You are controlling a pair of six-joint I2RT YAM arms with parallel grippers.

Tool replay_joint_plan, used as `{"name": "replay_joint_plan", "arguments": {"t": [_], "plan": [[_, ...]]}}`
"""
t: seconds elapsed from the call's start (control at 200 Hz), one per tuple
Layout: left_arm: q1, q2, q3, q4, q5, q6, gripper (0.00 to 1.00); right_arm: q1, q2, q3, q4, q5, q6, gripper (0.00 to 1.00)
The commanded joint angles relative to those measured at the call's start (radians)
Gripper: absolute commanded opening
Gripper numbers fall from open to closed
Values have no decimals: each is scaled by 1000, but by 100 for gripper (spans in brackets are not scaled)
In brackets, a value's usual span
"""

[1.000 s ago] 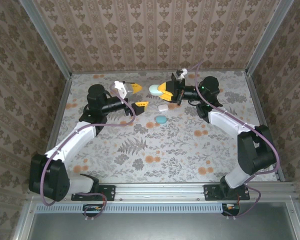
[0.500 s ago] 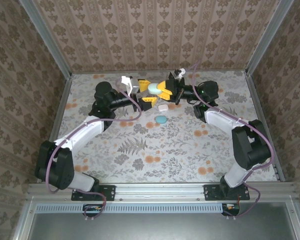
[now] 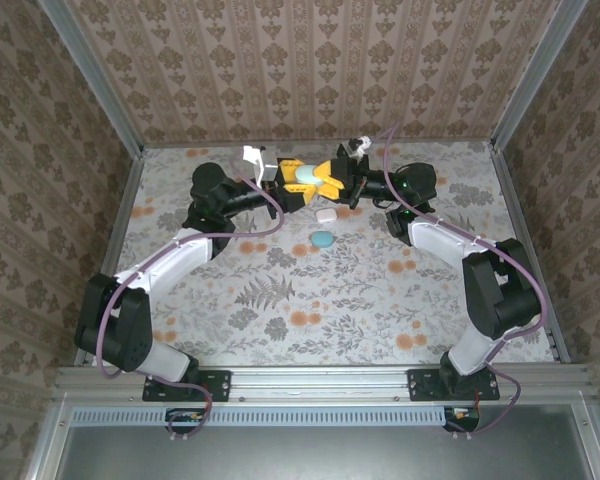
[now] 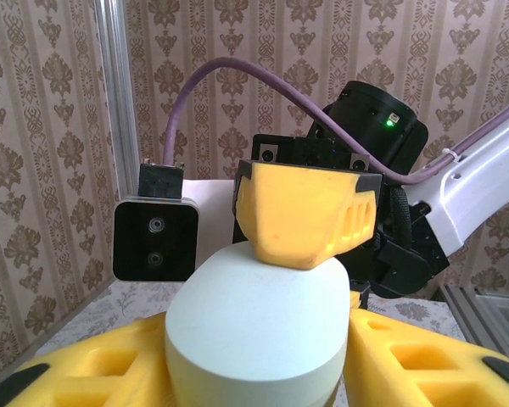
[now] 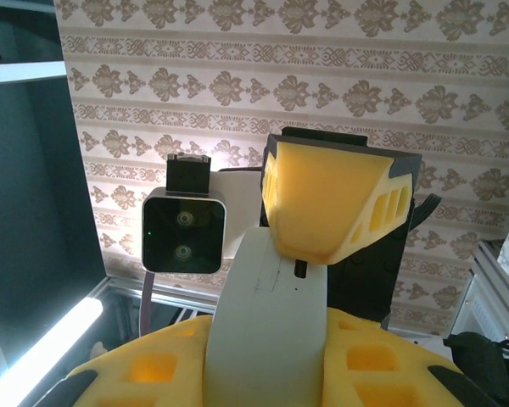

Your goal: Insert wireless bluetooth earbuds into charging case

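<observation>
Moved: left gripper [image 3: 296, 181] has closed in on the case [image 3: 307, 176].
Grip: left gripper and right gripper [image 3: 323, 180] both clamp the case.
Place: aloft, just beyond the white pebble [image 3: 326, 215].
Handling: probably light, hard and slick; best gripped across its broad sides.

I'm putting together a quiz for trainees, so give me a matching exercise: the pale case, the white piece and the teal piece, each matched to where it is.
Things:
1. pale case
2. white piece
3. teal piece

Places:
A. on the table, nearest the arm bases
B. gripped between the left gripper and the right gripper
C. on the table, between the other two

Pairs: 1-B; 2-C; 3-A
</observation>
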Motion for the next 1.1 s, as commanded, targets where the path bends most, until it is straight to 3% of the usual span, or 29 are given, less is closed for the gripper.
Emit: {"name": "replay_joint_plan", "arguments": {"t": [0.0,0.43,0.625,1.095], "plan": [[-11,3,33,41,28,-19,44,10,6,13,63,18,13,25],[-26,-5,45,7,39,18,49,19,-2,24,64,26,26,25],[-26,-6,36,15,40,23,56,20,-3,29,70,28,35,25],[7,-33,9,38,54,8,57,17,-10,28,71,39,40,25]]}}
